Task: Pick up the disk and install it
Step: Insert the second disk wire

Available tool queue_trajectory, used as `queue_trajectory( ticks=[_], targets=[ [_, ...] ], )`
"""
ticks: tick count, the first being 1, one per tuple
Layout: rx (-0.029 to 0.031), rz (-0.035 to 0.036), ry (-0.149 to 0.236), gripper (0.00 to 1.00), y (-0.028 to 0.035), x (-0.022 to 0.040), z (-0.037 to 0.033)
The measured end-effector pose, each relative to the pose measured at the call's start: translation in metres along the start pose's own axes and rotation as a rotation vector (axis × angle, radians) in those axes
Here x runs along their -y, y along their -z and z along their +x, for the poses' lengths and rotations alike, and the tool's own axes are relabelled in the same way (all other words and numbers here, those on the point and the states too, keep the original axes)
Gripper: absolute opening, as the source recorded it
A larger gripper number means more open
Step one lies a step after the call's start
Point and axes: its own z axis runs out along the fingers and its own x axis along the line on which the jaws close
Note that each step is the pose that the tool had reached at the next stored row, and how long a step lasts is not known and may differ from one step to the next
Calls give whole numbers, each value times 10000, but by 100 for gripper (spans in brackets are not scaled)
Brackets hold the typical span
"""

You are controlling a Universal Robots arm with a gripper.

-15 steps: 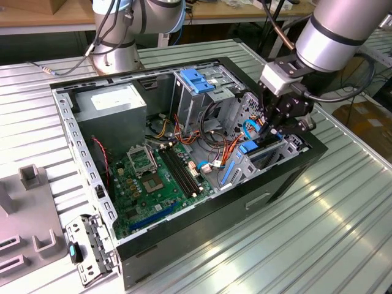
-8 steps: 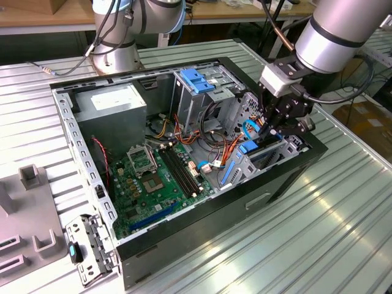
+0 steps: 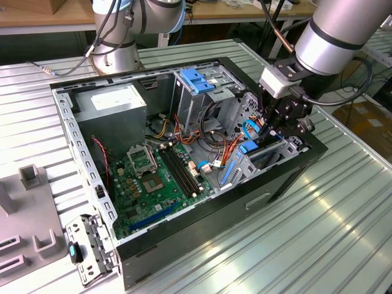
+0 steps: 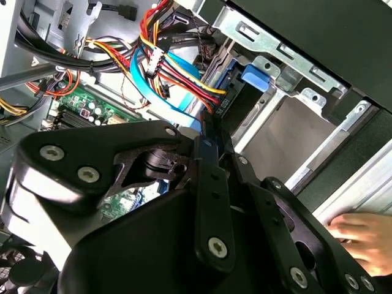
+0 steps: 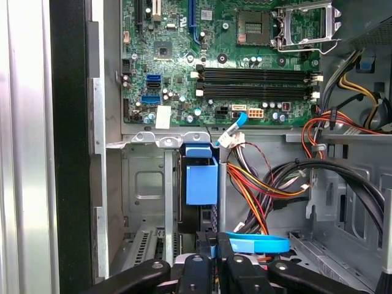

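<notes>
Black claw linkage sits nearest the lens in both wrist views, its fingers drawn together on the top edge of the disk. Disk = dark drive w/ bright blue carrier rail, standing on edge in the metal drive bay at the front of the PC case; looks partly slid down into the bay, claw clamped on it. In the second wrist view the blue rail tab shows beside the bay's metal bracket, and the disk edge runs down between the fingers.

Exterior view: arm comes in from the exterior view's right, claw low inside the case at the front bay. Case lies open on its side on the ribbed metal surface.

Inside the case:
- green motherboard w/ CPU socket and dark RAM slots
- bundle of red/yellow/orange wires just beside the bay
- flat blue cable curving near the claw
- light-blue ribbed latch on the upper cage, well apart from the claw
- grey power supply at the far corner

A person's hand rests on the surface just outside the case in the second wrist view.
</notes>
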Motion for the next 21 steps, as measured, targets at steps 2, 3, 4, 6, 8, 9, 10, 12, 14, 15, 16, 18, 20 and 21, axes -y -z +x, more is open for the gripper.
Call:
queue_trajectory(
  ticks=[2,3,4,6,8,9,10,12,14,15,16,18,20,21],
  targets=[
    [2,0,0,23,7,0,0],
    [1,0,0,30,20,1,-1],
    [-2,0,0,30,47,3,-4],
    [-5,0,1,30,92,5,-8],
    [-5,0,1,30,112,6,-10],
    [-7,0,1,30,112,6,-10],
    [-9,0,1,30,112,6,-10],
    [-12,0,1,28,114,6,-10],
    [-13,0,1,11,114,6,-10],
    [-14,0,1,11,114,6,-10],
    [-14,0,1,11,114,6,-10],
    [-13,0,0,11,110,6,-11],
    [-11,1,1,11,62,3,-6],
    [-14,1,1,11,49,3,-5]
  ],
)
